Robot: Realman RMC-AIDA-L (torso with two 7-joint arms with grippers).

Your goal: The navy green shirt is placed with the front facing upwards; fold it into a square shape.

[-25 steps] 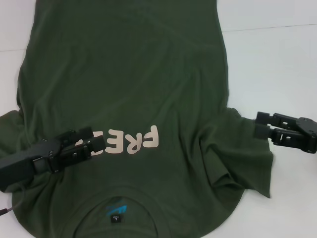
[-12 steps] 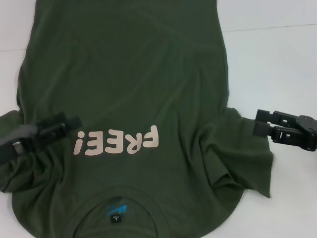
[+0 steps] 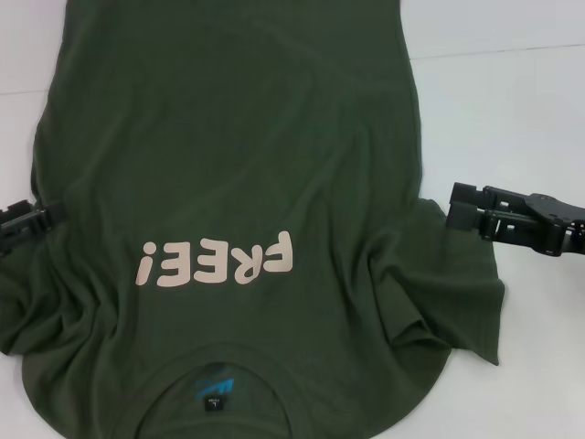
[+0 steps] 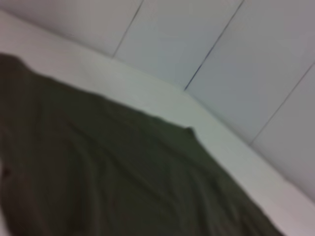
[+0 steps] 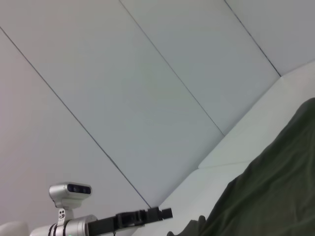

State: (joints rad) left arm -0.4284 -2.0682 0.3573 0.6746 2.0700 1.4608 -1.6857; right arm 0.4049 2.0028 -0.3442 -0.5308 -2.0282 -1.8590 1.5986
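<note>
Head view, left edge, mid-height: your left gripper (image 3: 37,217) shows only as black fingertips poking in at the shirt's left side seam, just above the bunched left sleeve. You cannot tell whether the fingers are spread or pressed together, nor whether they touch the cloth.

Centre: the navy green shirt (image 3: 228,165) lies front up on the white table (image 3: 512,101), filling most of the frame. The collar and the blue neck label (image 3: 212,388) sit at the bottom centre; the body runs out of the top edge. The pale chest letters (image 3: 218,261) read upside down, just below the middle. Wrinkles gather around both sleeves, and the sleeve at lower right is folded into ridges.

Right, mid-height: your right gripper (image 3: 460,207) reaches in horizontally from the right edge, two black fingers stacked and spread wide open. The tips are at the shirt's right edge where sleeve meets body, with no cloth between them.

Left wrist view: navy green shirt fabric (image 4: 108,172) across the white table.
</note>
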